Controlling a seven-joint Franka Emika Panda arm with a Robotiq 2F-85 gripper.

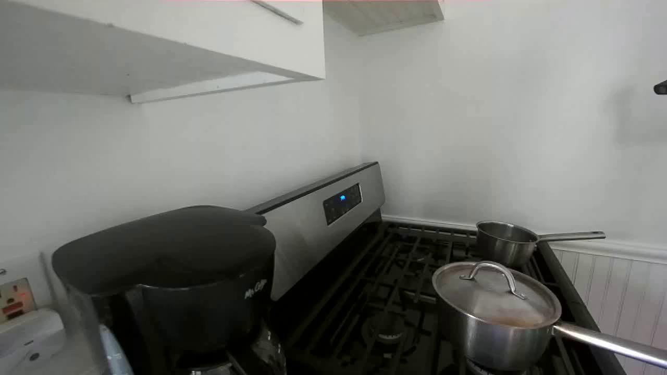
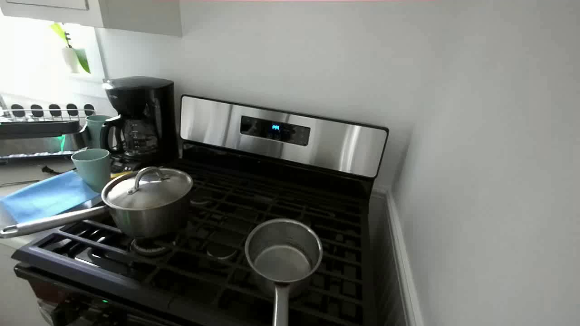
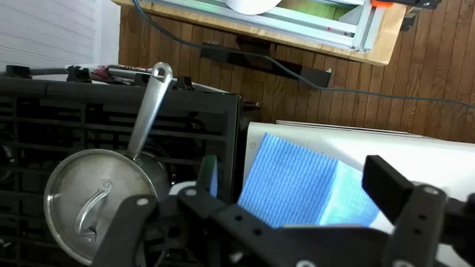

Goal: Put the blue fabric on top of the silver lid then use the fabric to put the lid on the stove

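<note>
A black coffee maker (image 1: 172, 260) with a glass carafe (image 2: 141, 136) stands just behind a teal cup (image 2: 93, 170); a second cup (image 2: 96, 129) sits beside a dish rack (image 2: 41, 131); a white vase (image 2: 70, 59) with green leaves shows against a bright window (image 2: 27, 63); white cabinets (image 1: 172, 47) hang overhead in both exterior views; a wall outlet (image 1: 13, 294) has a reddish glow; a small steel saucepan (image 2: 283, 258) and a larger pot (image 2: 147, 222), both long-handled, stand apart; the wrist view has a wooden desk (image 3: 374, 144), a wooden floor (image 3: 371, 111) crossed by a dark cable (image 3: 356, 90), and a red-patterned cloth (image 3: 100, 74) near white panelling (image 3: 48, 33).
</note>
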